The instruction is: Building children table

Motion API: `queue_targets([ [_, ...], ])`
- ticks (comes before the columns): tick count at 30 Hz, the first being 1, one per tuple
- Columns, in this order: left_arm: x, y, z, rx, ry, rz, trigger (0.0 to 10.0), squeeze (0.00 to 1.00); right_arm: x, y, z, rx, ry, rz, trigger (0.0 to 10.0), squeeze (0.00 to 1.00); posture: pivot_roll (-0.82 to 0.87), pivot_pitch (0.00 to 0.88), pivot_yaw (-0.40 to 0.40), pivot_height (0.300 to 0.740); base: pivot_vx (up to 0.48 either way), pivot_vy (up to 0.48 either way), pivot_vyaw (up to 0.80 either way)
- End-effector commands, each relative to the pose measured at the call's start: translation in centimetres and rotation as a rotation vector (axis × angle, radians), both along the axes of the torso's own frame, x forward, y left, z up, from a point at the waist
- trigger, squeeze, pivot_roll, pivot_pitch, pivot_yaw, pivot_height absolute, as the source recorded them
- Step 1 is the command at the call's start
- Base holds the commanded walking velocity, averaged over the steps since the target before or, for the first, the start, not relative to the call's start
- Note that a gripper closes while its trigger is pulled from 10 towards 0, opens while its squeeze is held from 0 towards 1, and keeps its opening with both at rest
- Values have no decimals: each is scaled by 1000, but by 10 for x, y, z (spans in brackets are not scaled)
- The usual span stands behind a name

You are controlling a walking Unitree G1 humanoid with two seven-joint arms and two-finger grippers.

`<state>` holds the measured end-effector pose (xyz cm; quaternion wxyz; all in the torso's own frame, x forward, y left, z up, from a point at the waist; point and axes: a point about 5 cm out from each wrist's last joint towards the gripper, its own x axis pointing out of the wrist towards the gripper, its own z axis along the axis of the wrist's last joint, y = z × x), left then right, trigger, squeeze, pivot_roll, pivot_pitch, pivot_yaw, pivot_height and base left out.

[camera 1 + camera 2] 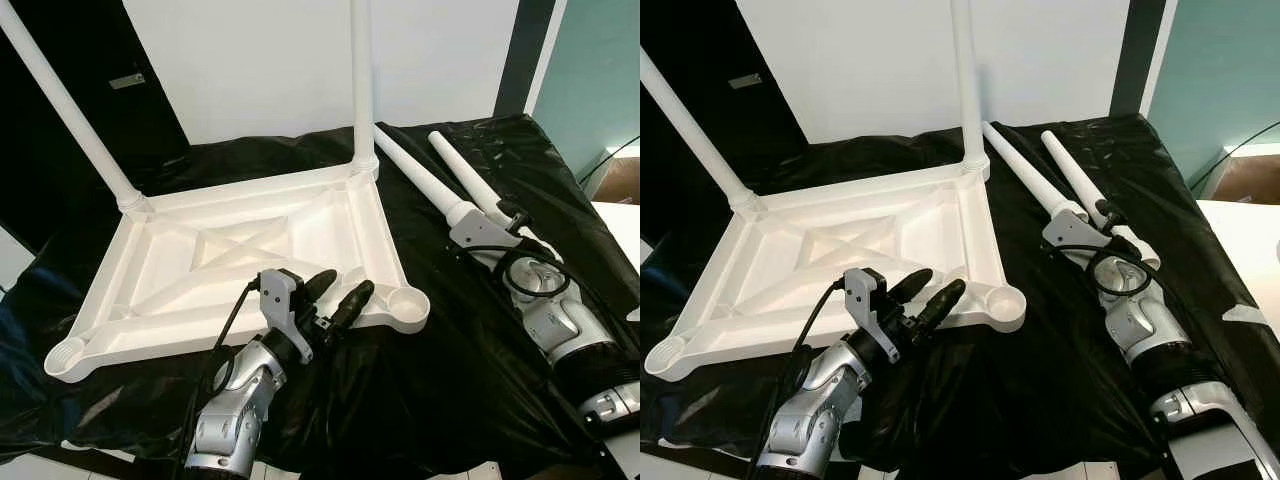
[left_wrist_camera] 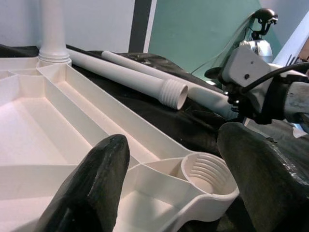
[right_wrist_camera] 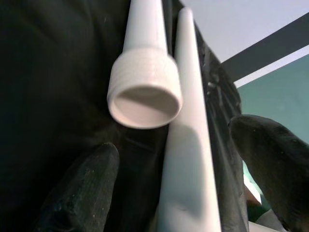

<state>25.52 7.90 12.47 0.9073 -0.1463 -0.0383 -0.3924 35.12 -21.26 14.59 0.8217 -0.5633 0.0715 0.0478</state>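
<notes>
Overhead, ribbed white plastic tabletop [image 1: 330,215] lies inverted on crinkled black sheet [image 1: 470,330]; both grippers' fingers [image 2: 87,193] spread apart.

A tabletop draped in crinkled black plastic sheeting [image 1: 450,350] carries an upside-down white plastic children's table [image 1: 250,265] at the frame's center left, two legs [image 1: 362,90] screwed in upright, with two loose white legs [image 1: 425,180] lying side by side at upper right.
</notes>
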Motion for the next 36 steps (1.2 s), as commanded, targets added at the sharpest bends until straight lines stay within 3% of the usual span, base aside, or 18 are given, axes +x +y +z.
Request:
queue_targets([
  [1,-2,3,-1,14,3,3,10000,0,6,4,0,-18,-2,29,10000,0,1,0,150,740,0,0,0],
  [14,-12,12,-5,42,22,32,10000,0,30,19,11,-117,-44,98,10000,0,75,0,146,740,0,0,0],
  [23,-20,21,-5,59,35,51,10000,0,38,23,0,-137,6,102,9765,0,122,9,158,740,0,0,0],
  [24,-21,22,-5,62,36,52,10000,0,38,24,-1,-139,12,103,8392,0,122,9,158,740,0,0,0],
  [25,-21,22,-5,62,36,52,10000,0,38,24,-1,-139,12,103,8392,0,122,9,158,740,0,0,0],
  [26,-22,22,-4,66,37,51,10000,0,38,25,-3,-136,18,102,7255,0,131,14,166,740,0,0,0],
  [27,-22,22,-4,66,37,51,10000,0,38,25,-3,-136,18,102,7255,0,131,14,166,740,0,0,0],
  [28,-23,23,-4,70,38,50,10000,0,38,25,-6,-129,24,97,2706,0,137,18,172,740,0,0,0],
  [29,-24,24,-4,73,38,50,10000,0,37,26,-10,-127,25,93,0,0,143,20,176,740,0,0,0],
  [36,-25,23,-2,83,41,48,10000,0,33,28,-22,-100,32,86,0,0,152,15,179,740,0,0,0],
])
